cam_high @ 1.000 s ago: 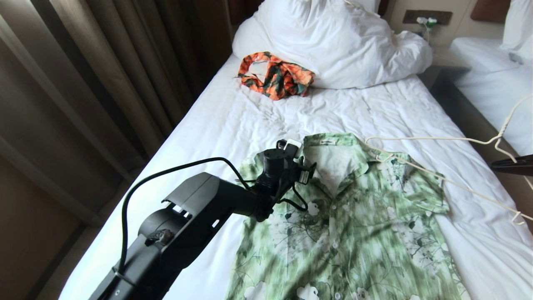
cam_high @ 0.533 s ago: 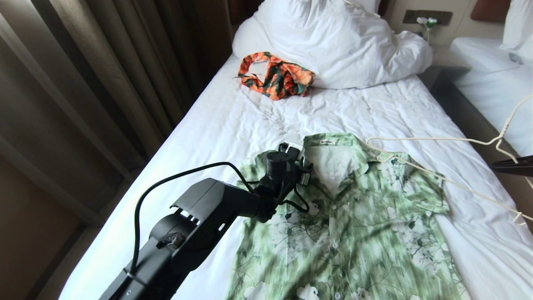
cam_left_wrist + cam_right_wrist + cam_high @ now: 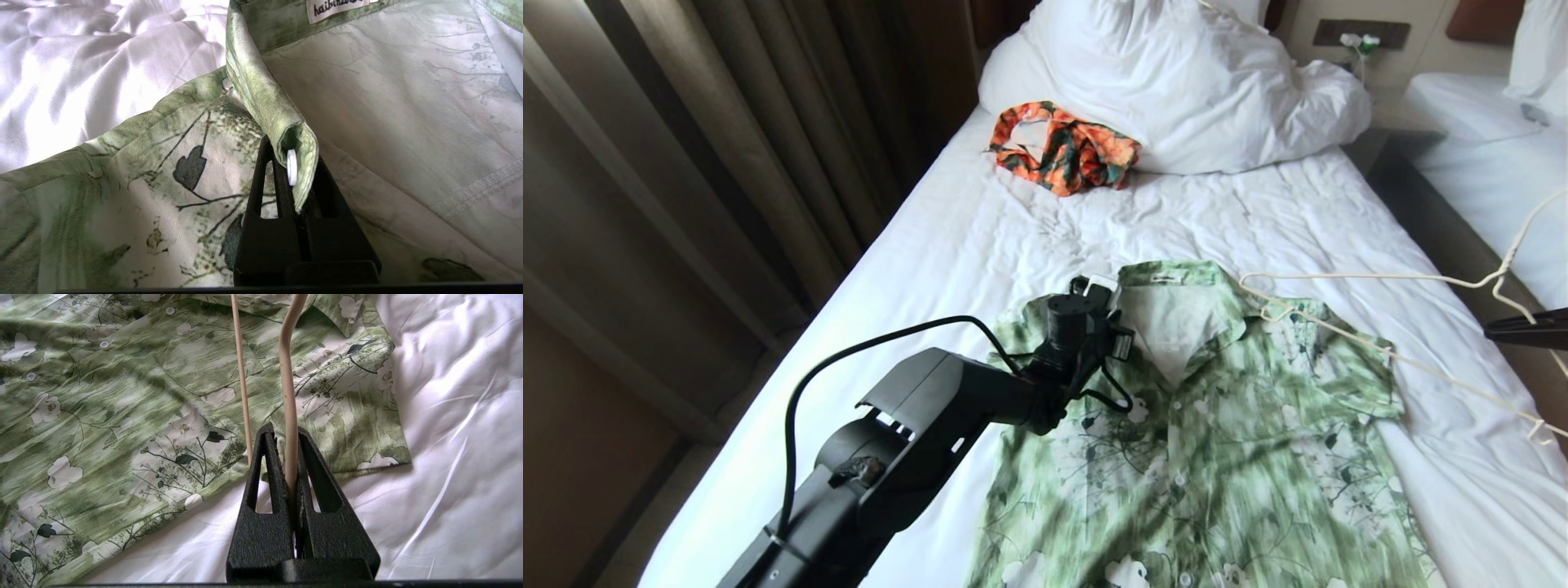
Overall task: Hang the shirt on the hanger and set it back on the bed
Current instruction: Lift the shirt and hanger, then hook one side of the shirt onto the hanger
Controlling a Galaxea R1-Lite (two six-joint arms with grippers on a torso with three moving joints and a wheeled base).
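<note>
Left pincer at frame centre, arm reaching up from lower left, pinching shirt collar edge. Right pincer at right edge, clamped on hanger. Shirt flat on bed.

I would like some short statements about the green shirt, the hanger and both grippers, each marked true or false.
1. The left gripper is shut on the collar edge of the pale green flowered shirt. True.
2. The right gripper is open and empty. False: it is shut on the thin cream-white hanger.
3. The shirt lies on the white-sheeted bed. True.
4. The orange patterned garment lies on top of the shirt. False: it lies apart, near the white duvet.
</note>
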